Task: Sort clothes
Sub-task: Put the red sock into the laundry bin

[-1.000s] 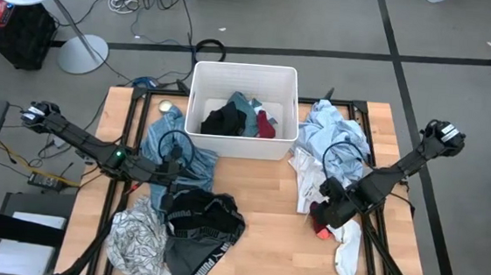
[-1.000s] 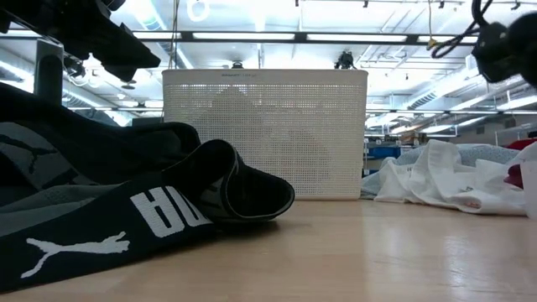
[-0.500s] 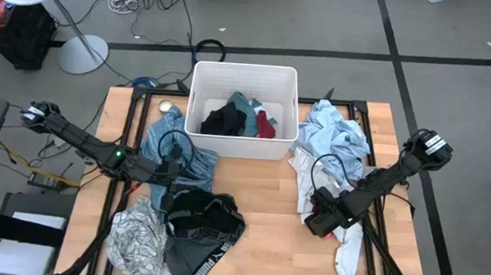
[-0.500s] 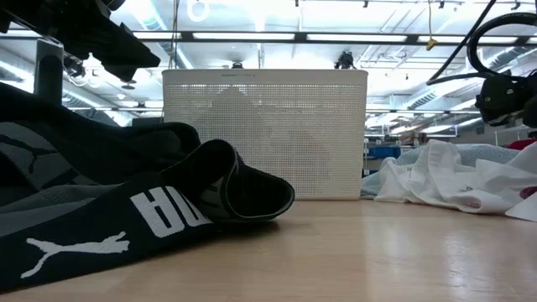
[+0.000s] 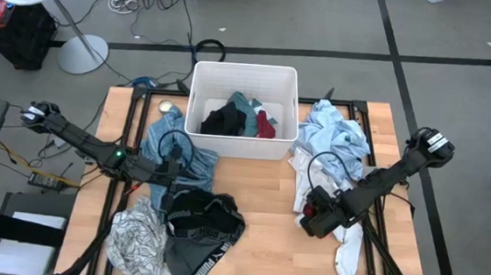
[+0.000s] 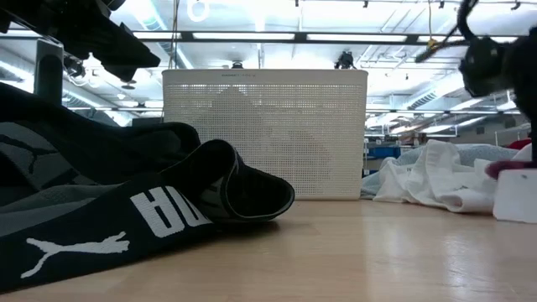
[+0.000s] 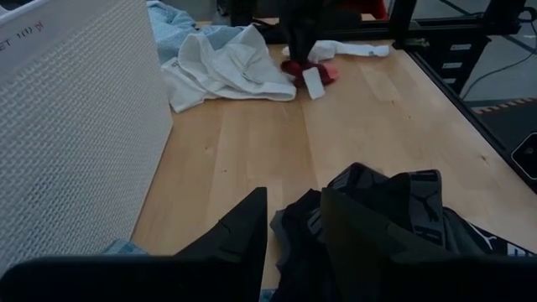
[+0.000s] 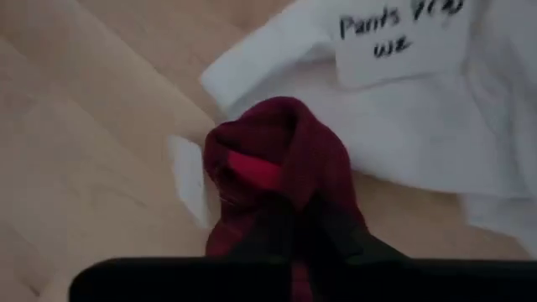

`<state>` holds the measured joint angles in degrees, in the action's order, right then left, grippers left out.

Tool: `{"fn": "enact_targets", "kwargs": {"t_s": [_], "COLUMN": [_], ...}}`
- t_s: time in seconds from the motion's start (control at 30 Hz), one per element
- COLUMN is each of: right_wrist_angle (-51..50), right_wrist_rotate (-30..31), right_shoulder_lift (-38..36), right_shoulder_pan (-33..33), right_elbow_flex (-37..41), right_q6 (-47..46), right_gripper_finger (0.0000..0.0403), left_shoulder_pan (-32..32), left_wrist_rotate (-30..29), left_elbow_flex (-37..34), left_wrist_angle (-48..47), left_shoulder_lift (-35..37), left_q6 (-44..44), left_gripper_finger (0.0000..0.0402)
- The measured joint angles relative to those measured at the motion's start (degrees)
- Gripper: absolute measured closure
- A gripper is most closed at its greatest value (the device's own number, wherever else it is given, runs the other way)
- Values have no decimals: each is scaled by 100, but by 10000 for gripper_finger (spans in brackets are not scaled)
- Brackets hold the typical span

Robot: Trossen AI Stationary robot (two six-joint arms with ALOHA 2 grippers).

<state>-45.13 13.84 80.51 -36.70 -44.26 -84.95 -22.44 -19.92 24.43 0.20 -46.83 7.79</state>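
My right gripper (image 5: pixel 312 222) is low over the table's right half, shut on a red sock (image 8: pixel 277 168) with a white tag (image 7: pixel 312 83). Beside it lie a white garment (image 5: pixel 308 182), a light-blue shirt (image 5: pixel 338 136) and a white sock (image 5: pixel 349 251). My left gripper (image 5: pixel 175 169) hovers open and empty at the left, between a teal shirt (image 5: pixel 161 144) and black Puma shorts (image 5: pixel 204 218); its fingers (image 7: pixel 247 235) point toward the shorts. A white-grey patterned top (image 5: pixel 132 238) lies at the near left. My right gripper holds the red sock by its bunched end (image 8: pixel 281 222); the gripper's own dark body hides the fingers on it. It comes slanting down from above and from the table's right. The sock sits low by the white garment, its tag (image 6: pixel 513 197) hanging below.
A white plastic tub (image 5: pixel 247 66) stands at the far middle with black, teal and red garments inside. Grey Puma shorts (image 5: pixel 192 256) lie under the black ones at the near left. Bare wood (image 5: pixel 264 236) shows between the two piles.
My right gripper has gone down and toward the table's near-left, onto the red sock. The sock and its tag have shifted a little toward the table's left with it.
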Motion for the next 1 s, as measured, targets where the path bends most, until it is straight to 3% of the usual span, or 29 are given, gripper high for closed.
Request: {"fn": "enact_targets", "kwargs": {"t_s": [0.33, 0.57, 0.77, 1.0], "right_wrist_angle": [-2165, -2948, -2873, -1517], "right_wrist_rotate": [876, 1580, 2130, 2370], "right_shoulder_lift": [6, 6, 6, -3], "right_shoulder_pan": [236, 783, 1521, 2564], "right_elbow_flex": [-1952, -3274, -4212, -4684], "right_q6": [786, 1804, 3238, 5279], "right_gripper_finger": [399, 399, 399, 397], "left_shoulder_pan": [0, 0, 0, 0], "left_wrist_rotate": [0, 0, 0, 0], "left_elbow_flex": [0, 0, 0, 0], "left_wrist_angle": [7, 7, 7, 27], "left_shoulder_lift": [0, 0, 0, 0], "left_q6": [0, -2, -29, -146], "left_gripper_finger": [282, 282, 282, 282]}}
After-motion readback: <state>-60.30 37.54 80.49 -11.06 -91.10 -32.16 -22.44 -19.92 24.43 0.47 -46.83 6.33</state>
